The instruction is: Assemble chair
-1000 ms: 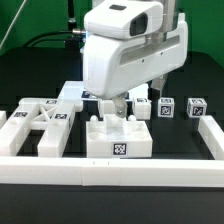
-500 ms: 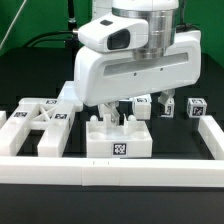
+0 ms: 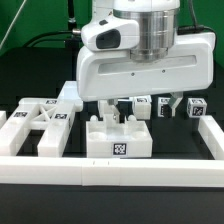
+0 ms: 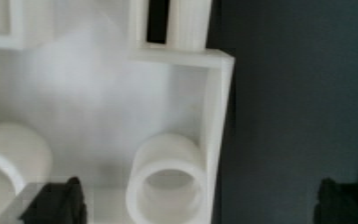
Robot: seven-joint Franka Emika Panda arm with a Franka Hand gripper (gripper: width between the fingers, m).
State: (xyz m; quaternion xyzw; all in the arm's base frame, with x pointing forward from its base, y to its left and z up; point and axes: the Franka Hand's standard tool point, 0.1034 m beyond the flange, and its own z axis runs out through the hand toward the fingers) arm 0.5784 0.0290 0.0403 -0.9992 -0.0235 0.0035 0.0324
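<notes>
Okay, I see a black counter (image 3: 175, 138) fenced by white border rails (image 3: 110, 175), with a green backdrop behind. My pincer (image 4: 202, 205) hangs spread wide open over the chair block (image 3: 118, 138) at centre front. More chair pieces (image 3: 40, 125) lie toward the exterior view's left.

Black table (image 3: 40, 205), low white border rails (image 3: 60, 172), green backdrop with cables (image 3: 40, 40) behind.

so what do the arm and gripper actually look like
The gripper sits under a big glossy white housing, boxy with rounded corners. A rounded white module with a dark window sits on top, beside a grey metal wrist cylinder. The fingers are black. No markings show on it.
</notes>
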